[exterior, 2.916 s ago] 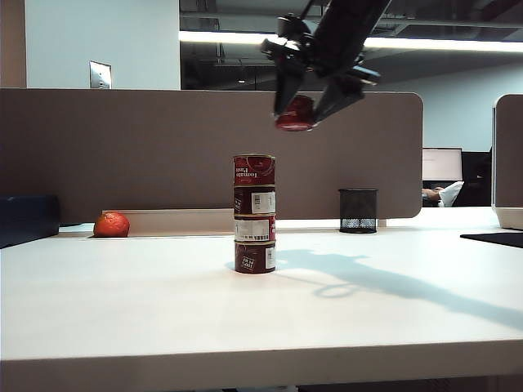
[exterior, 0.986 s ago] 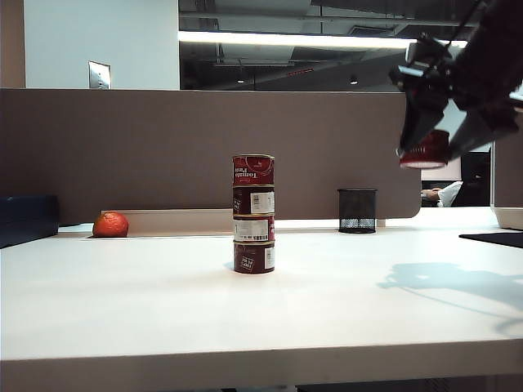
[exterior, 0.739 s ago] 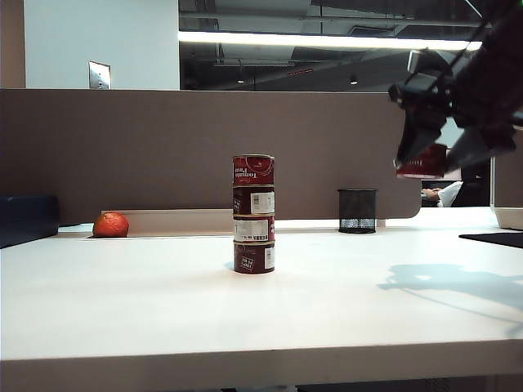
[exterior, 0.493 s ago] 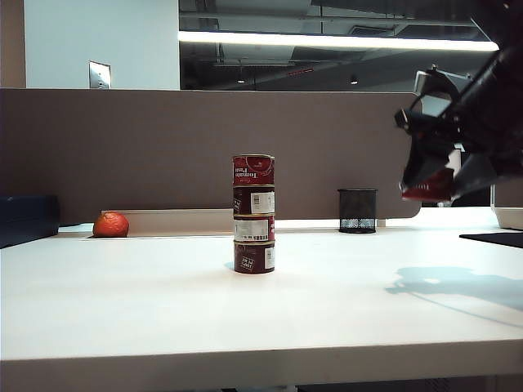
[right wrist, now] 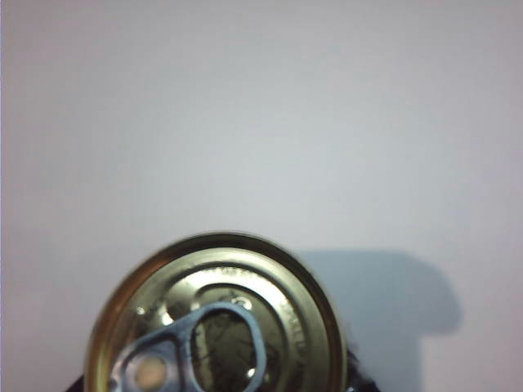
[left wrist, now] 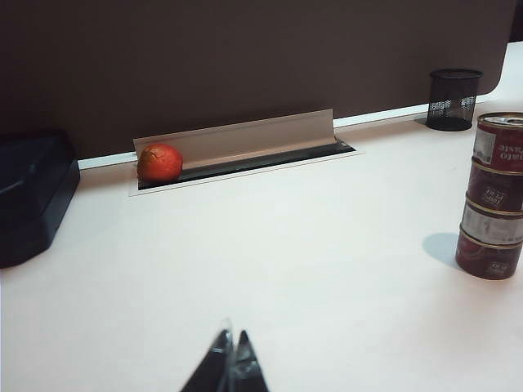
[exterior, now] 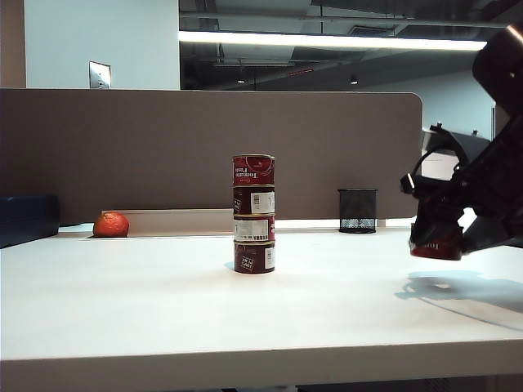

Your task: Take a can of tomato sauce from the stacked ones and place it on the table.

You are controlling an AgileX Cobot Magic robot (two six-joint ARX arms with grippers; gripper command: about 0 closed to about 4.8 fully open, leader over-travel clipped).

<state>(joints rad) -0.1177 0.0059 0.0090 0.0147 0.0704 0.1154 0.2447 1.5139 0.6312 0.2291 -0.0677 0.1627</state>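
Observation:
The stacked ones (exterior: 254, 214) are several dark-red tins in an upright column at the middle of the white table (exterior: 147, 318); the left wrist view shows them too (left wrist: 493, 200). My right gripper (exterior: 442, 242) is far right of the stack, shut on a can of tomato sauce (exterior: 435, 247) that hangs tilted a little above the tabletop, over its own shadow. In the right wrist view the can's gold lid and pull tab (right wrist: 216, 322) fill the foreground over bare table. My left gripper (left wrist: 233, 358) is shut, with nothing held, low over the table to the stack's left.
An orange-red fruit (exterior: 111, 224) lies by the cable slot at the back left. A black mesh cup (exterior: 358, 211) stands at the back, right of the stack. A grey-brown partition (exterior: 122, 147) runs behind the table. A dark box (left wrist: 33, 200) sits at the far left.
My right gripper has come down with the can from high at the right to just above the tabletop. The stack and my left gripper have stayed still.

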